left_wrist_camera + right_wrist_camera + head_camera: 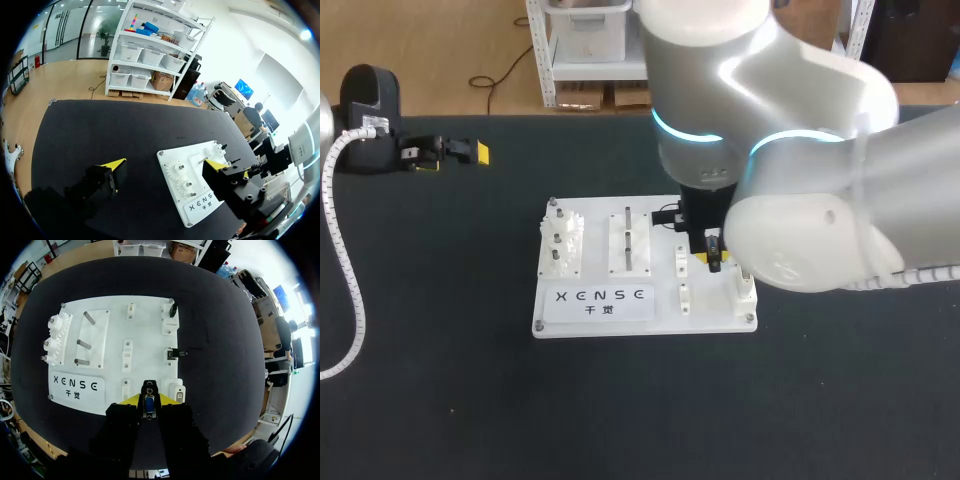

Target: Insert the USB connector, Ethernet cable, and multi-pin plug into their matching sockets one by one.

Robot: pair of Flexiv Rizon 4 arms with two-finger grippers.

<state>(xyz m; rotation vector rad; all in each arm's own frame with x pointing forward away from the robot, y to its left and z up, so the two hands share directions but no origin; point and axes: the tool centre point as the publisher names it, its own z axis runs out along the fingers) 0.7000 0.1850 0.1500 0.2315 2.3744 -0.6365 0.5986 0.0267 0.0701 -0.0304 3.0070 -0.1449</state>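
Across the matte black tabletop (440,400), you have a glossy, rounded white right arm (800,150) reaching over one flat rectangular white plastic board (705,322) at the centre. Its right gripper (148,399) clamps one dark multi-pin plug with a blue face (148,405) between two yellow-tipped fingers, toward 3 o'clock from the board's middle, just beside a white socket block (176,392). Three slim steel pegs (82,344) rise from the board near white toothed gears (56,335). Your left gripper (164,164) sits at the table's 10 o'clock, fingers spread, empty.
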